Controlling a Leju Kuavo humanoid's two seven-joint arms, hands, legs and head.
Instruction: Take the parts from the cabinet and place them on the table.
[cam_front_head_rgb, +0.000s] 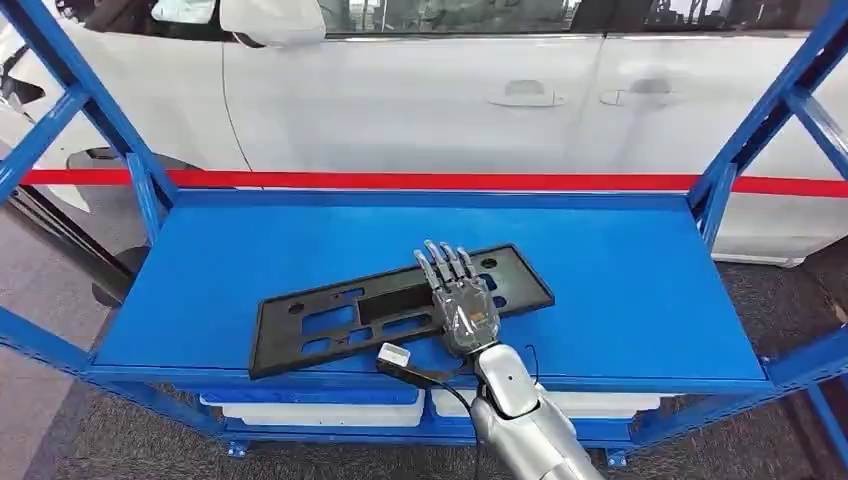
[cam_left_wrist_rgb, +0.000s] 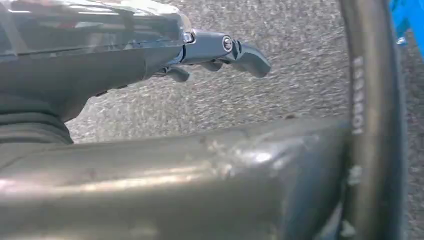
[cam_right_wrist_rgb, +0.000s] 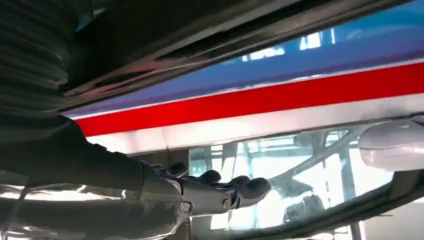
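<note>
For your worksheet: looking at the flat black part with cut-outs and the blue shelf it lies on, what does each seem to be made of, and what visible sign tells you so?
Black part: probably moulded plastic, matt; its dull, even black and neat rectangular cut-outs suggest this. Blue shelf: likely painted sheet metal, smooth with a soft sheen, matching the blue angled frame struts. Neither is certain from looks alone. The right hand is held above the part.

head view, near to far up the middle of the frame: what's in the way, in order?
Silver right arm → right hand, raised over the black plastic panel → bare blue shelf top → red stripe → white car.
</note>
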